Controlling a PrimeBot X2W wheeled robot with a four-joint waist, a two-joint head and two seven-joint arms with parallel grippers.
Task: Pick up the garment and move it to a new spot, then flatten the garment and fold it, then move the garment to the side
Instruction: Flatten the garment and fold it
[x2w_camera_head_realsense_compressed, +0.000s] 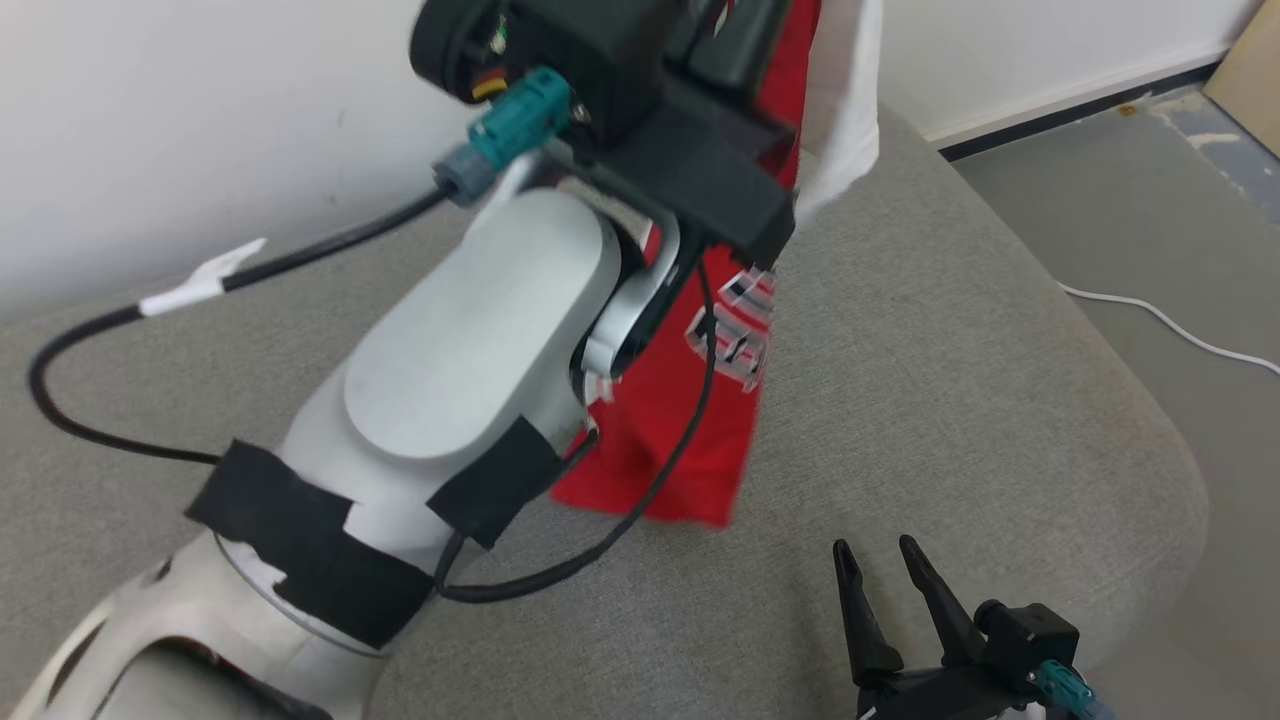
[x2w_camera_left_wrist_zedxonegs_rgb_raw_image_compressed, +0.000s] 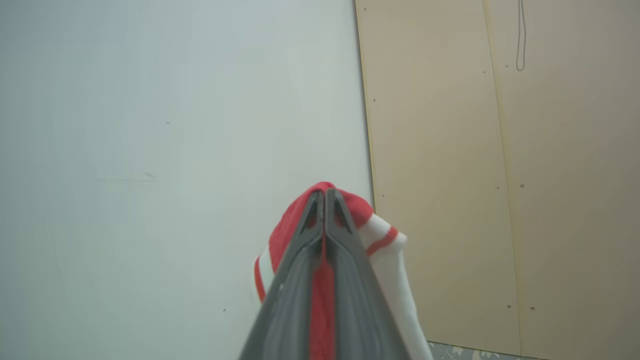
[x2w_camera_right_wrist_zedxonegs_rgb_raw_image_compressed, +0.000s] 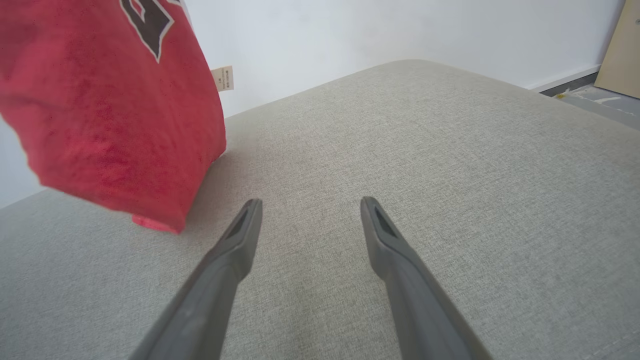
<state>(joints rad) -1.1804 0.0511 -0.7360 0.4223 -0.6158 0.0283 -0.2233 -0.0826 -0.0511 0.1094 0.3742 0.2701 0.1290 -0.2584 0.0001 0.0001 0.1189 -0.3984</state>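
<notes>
A red fabric garment (x2w_camera_head_realsense_compressed: 660, 430) with white sleeves and red-striped white cuffs hangs lifted in the air over a wide grey woven upholstered cushion (x2w_camera_head_realsense_compressed: 950, 380). It is held up near the middle of the cushion, toward the far side. Its lower edge sits at or just above the fabric surface; whether it touches cannot be told.

Printed on the red cloth (x2w_camera_right_wrist_zedxonegs_rgb_raw_image_compressed: 115, 115) are dark block letters edged in white. They are partly covered by the arm and cut off at the frame edge, so they cannot be read. A small beige sewn-in tag (x2w_camera_right_wrist_zedxonegs_rgb_raw_image_compressed: 222, 78) sticks out from the garment's side seam, its print too small to read.

The left gripper (x2w_camera_left_wrist_zedxonegs_rgb_raw_image_compressed: 325, 192) has its two dark fingers pressed together, pinching a fold of the red cloth (x2w_camera_left_wrist_zedxonegs_rgb_raw_image_compressed: 295, 220) between them. Its pale grey forearm (x2w_camera_head_realsense_compressed: 470, 340), wrapped in black tape, rises at the left.

The right gripper (x2w_camera_head_realsense_compressed: 873, 545) is at the near right, low over the cushion, fingers spread wide apart (x2w_camera_right_wrist_zedxonegs_rgb_raw_image_compressed: 310, 201) and holding nothing.

A black cable (x2w_camera_head_realsense_compressed: 100, 420) with a white tape flag loops at the left. Beyond are a white wall (x2w_camera_head_realsense_compressed: 150, 120), a tan board (x2w_camera_left_wrist_zedxonegs_rgb_raw_image_compressed: 450, 150), and a white cord (x2w_camera_head_realsense_compressed: 1170, 325) on the grey floor at the right.
</notes>
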